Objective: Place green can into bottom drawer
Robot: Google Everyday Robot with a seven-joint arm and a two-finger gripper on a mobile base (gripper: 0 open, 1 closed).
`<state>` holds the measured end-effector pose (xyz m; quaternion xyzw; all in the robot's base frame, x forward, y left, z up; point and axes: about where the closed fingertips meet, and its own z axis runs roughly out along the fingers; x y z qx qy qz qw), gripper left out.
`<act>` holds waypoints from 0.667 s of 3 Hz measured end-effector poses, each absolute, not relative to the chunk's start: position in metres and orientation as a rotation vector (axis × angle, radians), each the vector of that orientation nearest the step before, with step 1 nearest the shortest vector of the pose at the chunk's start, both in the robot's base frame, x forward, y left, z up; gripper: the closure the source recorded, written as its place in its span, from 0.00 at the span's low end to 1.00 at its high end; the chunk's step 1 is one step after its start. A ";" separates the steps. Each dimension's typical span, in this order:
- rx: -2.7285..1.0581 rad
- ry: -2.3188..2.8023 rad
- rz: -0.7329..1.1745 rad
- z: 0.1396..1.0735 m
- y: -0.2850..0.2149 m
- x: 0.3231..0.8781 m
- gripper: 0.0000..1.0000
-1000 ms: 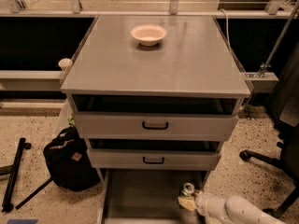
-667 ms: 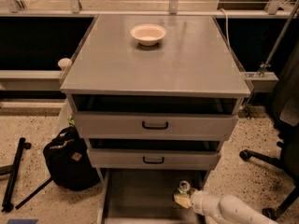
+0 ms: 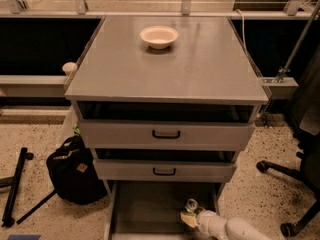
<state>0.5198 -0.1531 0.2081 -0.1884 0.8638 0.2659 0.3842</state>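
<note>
The bottom drawer (image 3: 145,209) is pulled open below the two upper drawers; its grey floor shows. My gripper (image 3: 190,215) reaches in from the lower right, over the drawer's right side, at the end of a white arm (image 3: 230,229). It is shut on the green can (image 3: 191,204). Only the can's round silver top shows, standing upright just above the yellowish gripper tip. The can's green body is mostly hidden by the gripper. I cannot tell whether the can touches the drawer floor.
A pale bowl (image 3: 159,36) sits on the grey cabinet top (image 3: 165,69). The two upper drawers (image 3: 166,133) with black handles are slightly open. A black bag (image 3: 75,170) lies on the floor at left, an office chair base (image 3: 285,174) at right.
My gripper with the can has moved a little to the left over the drawer floor. Nothing else has moved.
</note>
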 end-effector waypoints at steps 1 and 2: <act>-0.480 2.201 0.678 0.208 -0.153 0.520 0.81; -0.480 2.201 0.678 0.208 -0.153 0.520 0.58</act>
